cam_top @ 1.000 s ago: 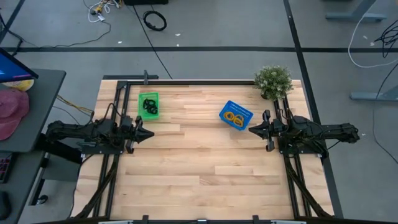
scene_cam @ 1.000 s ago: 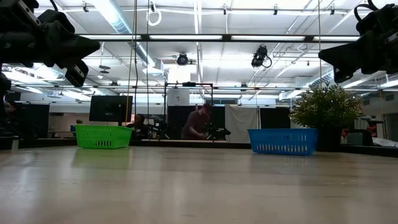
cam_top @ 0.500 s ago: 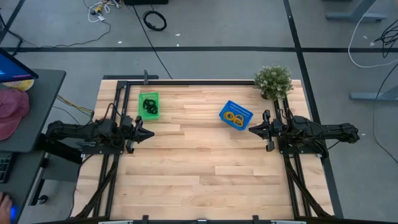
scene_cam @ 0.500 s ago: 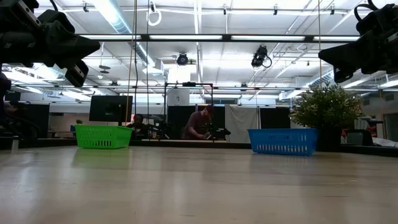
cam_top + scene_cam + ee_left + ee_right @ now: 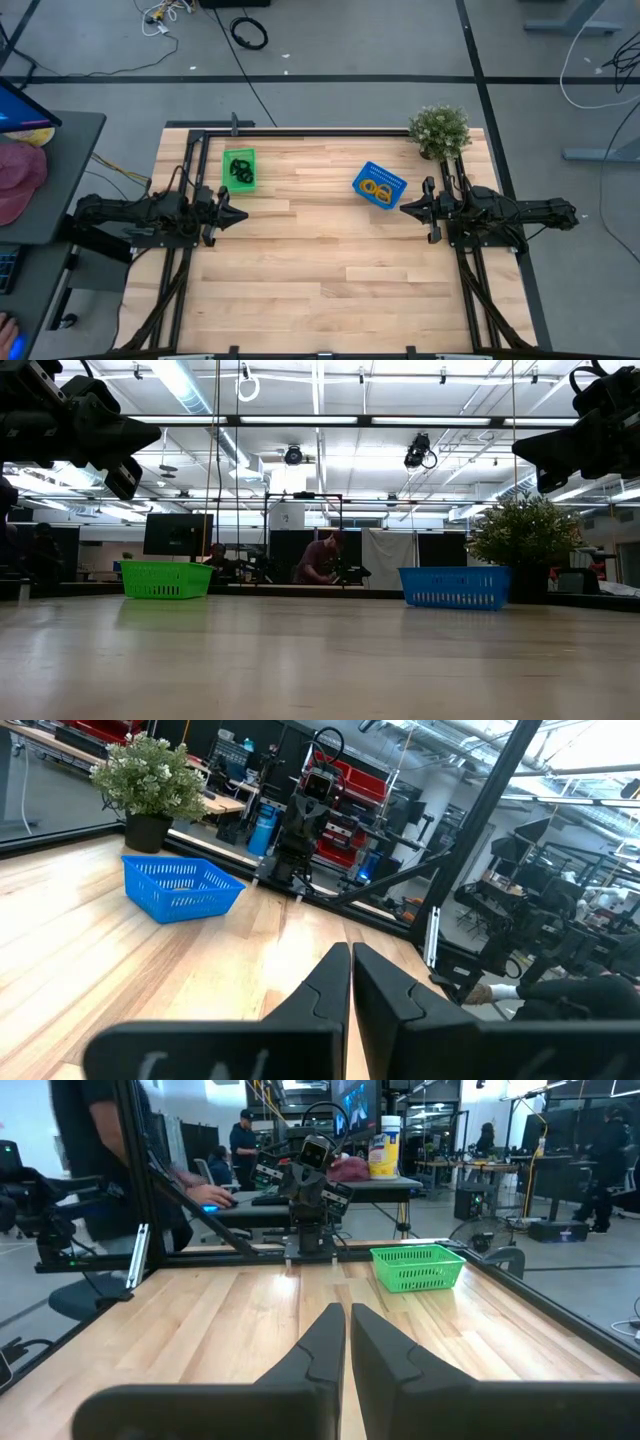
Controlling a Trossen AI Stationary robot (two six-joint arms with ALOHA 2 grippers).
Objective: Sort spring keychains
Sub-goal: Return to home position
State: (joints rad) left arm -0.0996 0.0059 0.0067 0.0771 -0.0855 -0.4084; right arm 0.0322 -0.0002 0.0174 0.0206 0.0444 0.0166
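Evidently almost nothing has changed in the last second, and that is the telling part: the left hand point(image 5: 243, 217) sits where it sat, drawn back to the left side of the bench point(image 5: 330, 290) near the green bin point(image 5: 251, 155); the right hand point(image 5: 405, 208) is likewise unmoved at the right side, near the blue bin point(image 5: 396, 183) and the potted plant point(image 5: 438, 130); each wrist view shows that arm's two dark fingers clenched together with nothing between them, so both hands are empty. The black spring keychains point(image 5: 239, 171) lie inside the green bin; the orange spring keychains point(image 5: 377, 189) lie inside the blue bin; I see no loose keychain on the bare wood in the high view, nor on the stretch of bench the low view looks across. Only a person point(image 5: 318, 557) in the room beyond the bench has shifted a little, which has no bearing on the work. Two arms held steady, facing each other across the bench with shut fingers, read to me as the retreat being finished or all but finished; the sorting itself looks complete, black apart from orange, with nothing left to pick up.
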